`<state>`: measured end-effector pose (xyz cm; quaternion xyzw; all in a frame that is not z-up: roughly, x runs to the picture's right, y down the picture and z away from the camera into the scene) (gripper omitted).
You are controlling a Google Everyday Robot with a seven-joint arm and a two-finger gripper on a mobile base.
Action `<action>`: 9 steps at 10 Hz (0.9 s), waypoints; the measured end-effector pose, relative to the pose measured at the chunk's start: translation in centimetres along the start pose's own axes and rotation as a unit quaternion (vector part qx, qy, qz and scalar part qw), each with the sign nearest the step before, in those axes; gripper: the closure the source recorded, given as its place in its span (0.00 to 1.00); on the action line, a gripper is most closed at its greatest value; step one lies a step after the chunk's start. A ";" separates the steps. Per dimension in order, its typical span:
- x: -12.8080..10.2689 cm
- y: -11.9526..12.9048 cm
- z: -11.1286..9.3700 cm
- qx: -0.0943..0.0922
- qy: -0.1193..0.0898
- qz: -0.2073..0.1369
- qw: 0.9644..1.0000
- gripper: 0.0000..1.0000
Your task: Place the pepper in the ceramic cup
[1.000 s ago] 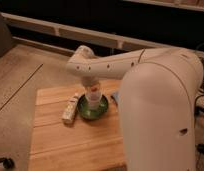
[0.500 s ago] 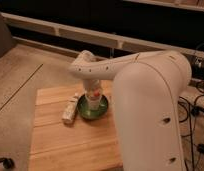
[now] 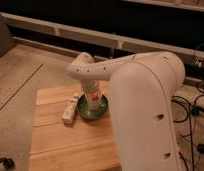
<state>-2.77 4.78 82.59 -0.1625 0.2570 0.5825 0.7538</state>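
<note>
Pale wooden tabletop, seen from above and a little to one side, standing on a speckled floor in front of a dark wall with long horizontal rails.

Near the middle of the tabletop, a round green dish. Inside the dish, a small whitish ceramic cup, seemingly upright.

Just left of the dish, close against its rim, a white cylindrical bottle lying on its side, lengthwise toward the viewer.

Filling the right half of the view, a bulky white robot arm, bent at the elbow, reaching leftward and then down over the dish.

At the arm's end, the gripper, lowered straight above the ceramic cup and largely hidden behind the wrist. Grasping or released: impossible to tell.

At the gripper, directly over the cup's mouth, a small patch of orange-red, apparently the pepper, only partly visible. Whether still held or already resting in the cup: not clear.

At far right, dark cables on the floor.
</note>
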 end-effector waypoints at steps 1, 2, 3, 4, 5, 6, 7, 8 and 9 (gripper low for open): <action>0.2 -0.1 0.0 -0.001 0.003 0.001 1.000 0.36; 0.3 -0.3 -0.1 0.001 0.004 0.003 1.000 0.35; 0.2 -0.5 -0.3 0.002 0.003 0.004 1.000 0.35; 0.1 -0.6 -0.4 0.002 0.001 0.005 1.000 0.35; -0.1 -0.7 -0.6 0.003 -0.002 0.005 1.000 0.35; -0.2 -0.7 -0.9 0.003 -0.004 0.005 1.000 0.35; -0.3 -0.7 -1.0 0.002 -0.007 0.005 1.000 0.35; -0.3 -0.7 -1.1 0.001 -0.008 0.005 1.000 0.35; -0.4 -0.4 -1.4 -0.006 -0.012 0.005 1.000 0.35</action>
